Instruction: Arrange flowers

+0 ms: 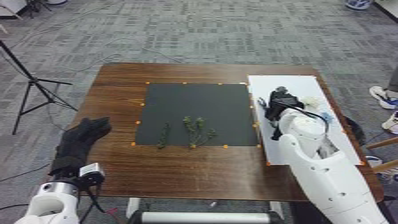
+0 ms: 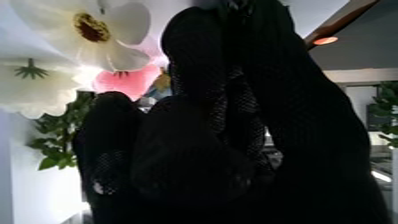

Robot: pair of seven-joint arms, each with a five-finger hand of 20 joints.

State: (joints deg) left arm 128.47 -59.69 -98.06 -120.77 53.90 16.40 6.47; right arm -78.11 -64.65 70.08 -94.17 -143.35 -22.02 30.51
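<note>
In the head view, my left hand (image 1: 80, 140) is at the table's left edge, its fingers relaxed and nothing in them. My right hand (image 1: 282, 106) is over the white board (image 1: 280, 157) on the right, just left of a pale flower (image 1: 312, 102) and a light blue one (image 1: 327, 117). Green sprigs (image 1: 194, 129) lie at the front of the black mat (image 1: 191, 102). In the right wrist view, a white flower (image 2: 89, 27), another white bloom (image 2: 35, 85) and a pink flower (image 2: 129, 81) stand beside my right hand (image 2: 191, 160); the glove hides what it may touch.
The brown table (image 1: 178, 172) surrounds the mat, which has small orange markers along its edges. Beyond the table's left side stands a black tripod (image 1: 33, 80). A chair and shoes are off its right side. Green leaves (image 2: 67, 135) hang near the blooms in the right wrist view.
</note>
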